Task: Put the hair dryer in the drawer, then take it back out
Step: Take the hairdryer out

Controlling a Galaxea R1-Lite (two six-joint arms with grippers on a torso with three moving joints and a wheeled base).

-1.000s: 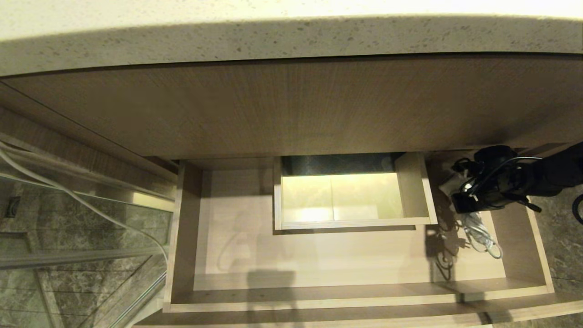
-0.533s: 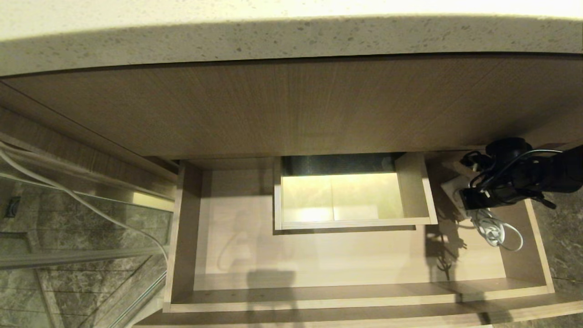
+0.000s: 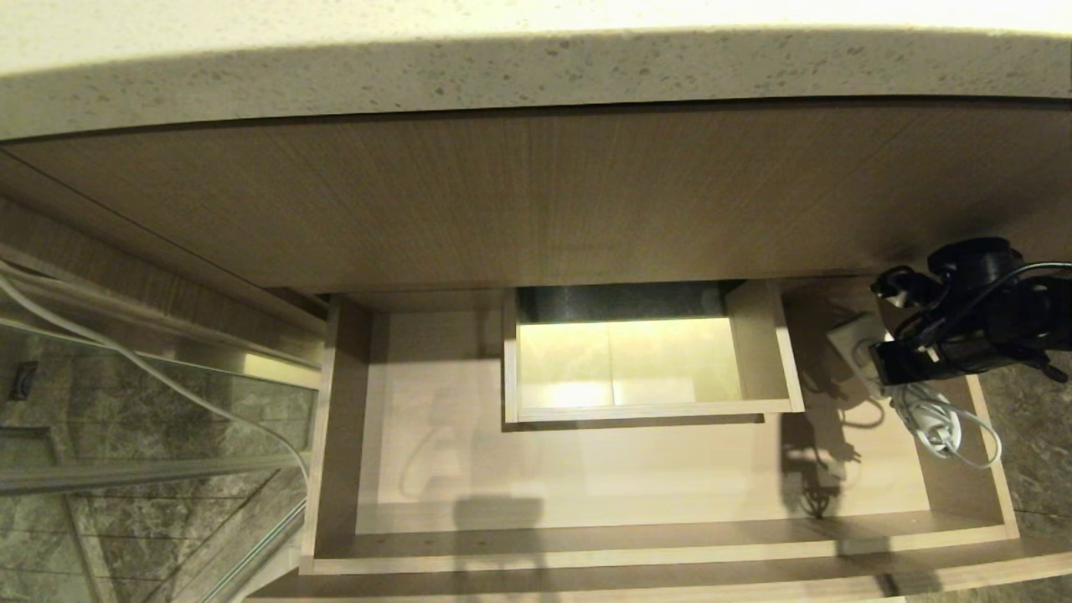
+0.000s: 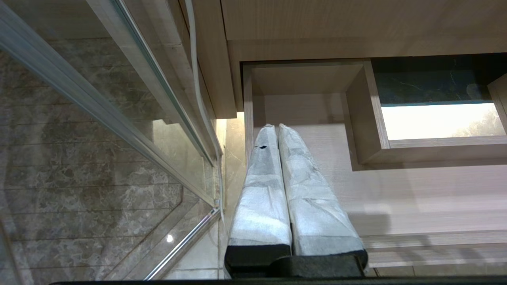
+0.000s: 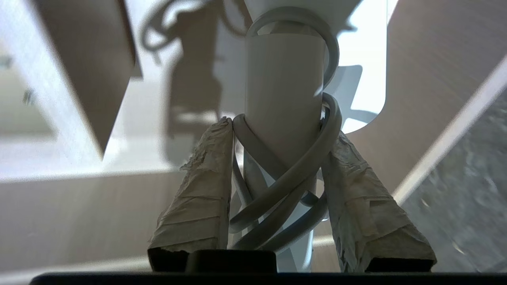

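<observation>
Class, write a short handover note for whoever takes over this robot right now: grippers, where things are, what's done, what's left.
Right gripper: shut on the small white hair dryer, its white cord dangling, above the right end of the open light wood-grain drawer.
Left gripper: shut, holding nothing, parked over the drawer's left end.
Done: dryer gripped, clear of the drawer floor.
Left: which phase this is cannot be told from one moment.

We note the drawer (image 3: pixel 586 469) pulled open beneath the wood panel (image 3: pixel 536 201) and the speckled desk (image 3: pixel 536 75) top. Its pale floor shows only shadows across the left and middle. A rectangular boxed cutout (image 3: pixel 649 410) stands at mid-back, its walls rising from the drawer floor. At the right end, the hair dryer's white cord (image 3: pixel 942 423) hangs in loops over the right side wall; whether it touches the drawer floor, we cannot tell.
</observation>
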